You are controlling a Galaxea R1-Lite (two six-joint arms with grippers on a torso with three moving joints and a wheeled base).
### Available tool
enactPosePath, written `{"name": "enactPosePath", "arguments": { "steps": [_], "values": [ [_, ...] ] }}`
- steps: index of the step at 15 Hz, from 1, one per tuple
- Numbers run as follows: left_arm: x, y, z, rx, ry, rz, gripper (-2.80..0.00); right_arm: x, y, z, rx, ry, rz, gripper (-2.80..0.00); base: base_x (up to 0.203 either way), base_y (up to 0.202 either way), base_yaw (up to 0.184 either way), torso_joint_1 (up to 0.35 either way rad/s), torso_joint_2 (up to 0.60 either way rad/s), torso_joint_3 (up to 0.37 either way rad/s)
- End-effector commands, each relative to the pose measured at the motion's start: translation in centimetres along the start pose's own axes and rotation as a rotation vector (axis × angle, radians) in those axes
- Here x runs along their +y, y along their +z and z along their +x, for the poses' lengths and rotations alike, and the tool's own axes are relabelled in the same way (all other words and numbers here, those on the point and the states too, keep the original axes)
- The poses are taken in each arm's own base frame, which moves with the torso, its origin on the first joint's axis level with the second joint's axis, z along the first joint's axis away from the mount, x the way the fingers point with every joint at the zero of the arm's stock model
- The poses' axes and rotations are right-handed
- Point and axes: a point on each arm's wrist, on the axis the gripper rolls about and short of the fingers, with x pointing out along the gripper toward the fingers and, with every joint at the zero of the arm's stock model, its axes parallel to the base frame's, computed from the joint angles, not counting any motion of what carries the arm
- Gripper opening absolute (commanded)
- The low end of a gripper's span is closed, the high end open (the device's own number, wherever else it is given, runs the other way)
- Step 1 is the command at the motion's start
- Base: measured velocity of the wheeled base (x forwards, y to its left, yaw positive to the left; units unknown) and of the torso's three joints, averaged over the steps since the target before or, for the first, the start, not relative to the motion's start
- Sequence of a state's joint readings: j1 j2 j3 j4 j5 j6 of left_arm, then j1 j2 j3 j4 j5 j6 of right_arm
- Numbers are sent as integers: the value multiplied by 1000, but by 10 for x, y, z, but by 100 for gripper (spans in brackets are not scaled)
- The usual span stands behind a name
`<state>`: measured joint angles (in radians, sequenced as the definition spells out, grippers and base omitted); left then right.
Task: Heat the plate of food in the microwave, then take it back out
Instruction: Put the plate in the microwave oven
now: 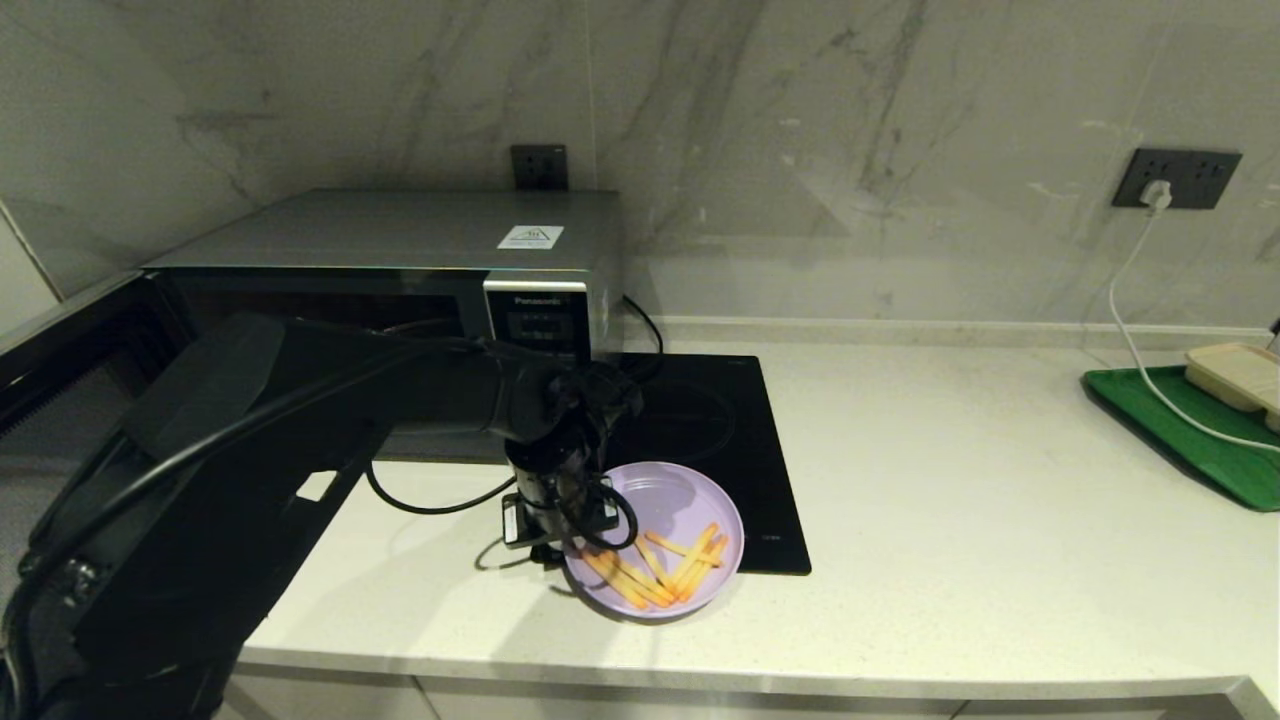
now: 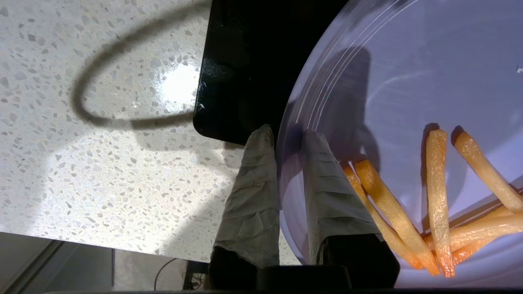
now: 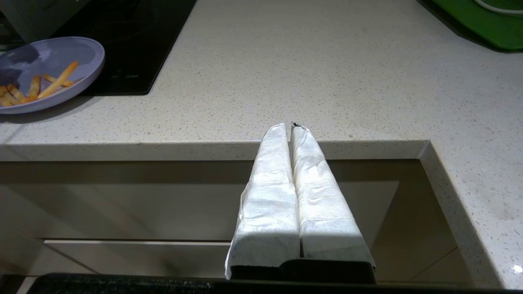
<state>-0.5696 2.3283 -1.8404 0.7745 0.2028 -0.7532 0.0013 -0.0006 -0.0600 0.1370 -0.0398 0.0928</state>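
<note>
The lilac plate of food lies on the counter, partly over the front left corner of the black hob, with orange-yellow fries on its near side. My left gripper points down at the plate's left rim. In the left wrist view the left gripper is shut on the plate, one finger outside the rim and one inside beside the fries. The microwave stands behind the left arm with its door swung open to the left. My right gripper is shut and empty, above counter height before the counter's front edge; the plate lies far from it.
The black induction hob lies right of the microwave. A green tray with a beige tray sits at the far right, crossed by a white cable. A black cable loops beside the left gripper.
</note>
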Motion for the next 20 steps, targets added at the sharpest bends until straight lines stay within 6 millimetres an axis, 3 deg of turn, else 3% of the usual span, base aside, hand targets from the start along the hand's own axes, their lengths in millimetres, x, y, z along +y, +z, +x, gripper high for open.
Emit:
{"name": "enactPosePath", "arguments": {
  "steps": [1, 7, 20],
  "values": [
    [1, 2, -9, 13, -43, -21, -280, 0, 0, 0, 2, 0, 1, -280, 0, 0, 0, 0, 0, 0],
    [10, 4, -33, 92, -178, -83, -280, 0, 0, 0, 2, 0, 1, -280, 0, 0, 0, 0, 0, 0],
    [40, 10, -49, 188, -373, -146, -280, 0, 0, 0, 2, 0, 1, -280, 0, 0, 0, 0, 0, 0]
  ]
}}
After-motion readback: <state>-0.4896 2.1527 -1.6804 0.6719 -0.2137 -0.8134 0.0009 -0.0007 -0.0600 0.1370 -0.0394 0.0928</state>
